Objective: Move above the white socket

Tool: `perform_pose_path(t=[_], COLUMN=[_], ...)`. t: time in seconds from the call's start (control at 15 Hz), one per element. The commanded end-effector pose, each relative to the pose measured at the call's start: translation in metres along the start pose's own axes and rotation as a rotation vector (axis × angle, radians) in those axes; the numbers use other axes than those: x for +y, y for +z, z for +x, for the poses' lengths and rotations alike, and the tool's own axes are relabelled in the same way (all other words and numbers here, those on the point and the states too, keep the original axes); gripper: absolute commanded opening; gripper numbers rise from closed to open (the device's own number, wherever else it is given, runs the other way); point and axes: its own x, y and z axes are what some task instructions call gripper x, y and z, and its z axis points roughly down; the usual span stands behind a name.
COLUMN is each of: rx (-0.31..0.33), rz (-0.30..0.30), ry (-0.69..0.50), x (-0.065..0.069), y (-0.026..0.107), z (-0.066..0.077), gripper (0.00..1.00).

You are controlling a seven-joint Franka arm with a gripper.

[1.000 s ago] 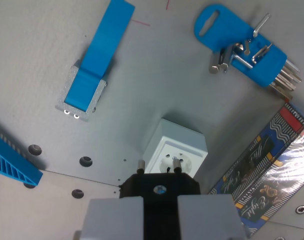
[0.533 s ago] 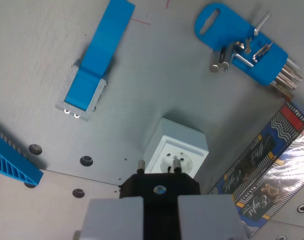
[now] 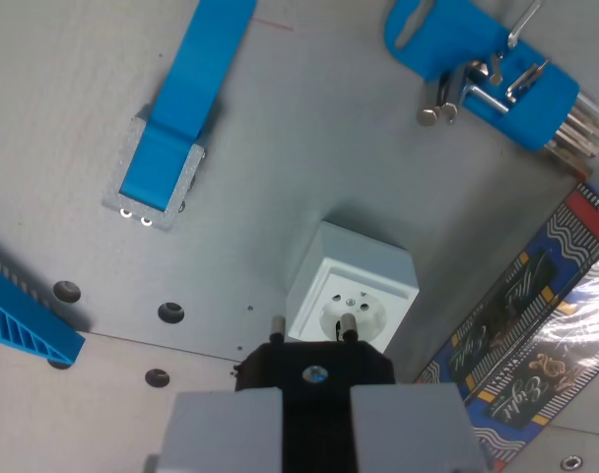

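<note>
One square white plastic socket (image 3: 351, 292) sits on the grey metal surface (image 3: 309, 138), just beyond the pincer (image 3: 314, 379), which grips one black two-pronged plug (image 3: 313, 363).

- The pincer (image 3: 314, 389) fills the bottom centre of the frame.
- Two pale grey fingers (image 3: 221, 429) with flat, squared faces sit side by side at the bottom edge, one left of centre and one right of centre.
- A narrow black strip runs between the two grey blocks.
- Above them is a black piece with angled, chamfered corners.
- A small round shiny screw (image 3: 314, 373) sits in the middle of that black piece.
- No cables are visible.
</note>
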Motion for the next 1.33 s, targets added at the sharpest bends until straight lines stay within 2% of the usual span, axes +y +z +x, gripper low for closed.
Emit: perform_pose_path(t=[0.07,1.33], rx=[0.094,0.116], rz=[-0.015,0.019], ry=[0.089,0.302], x=[0.002,0.011], y=[0.012,0.086], z=[-0.009,-0.061], gripper=[0.00,0.00])
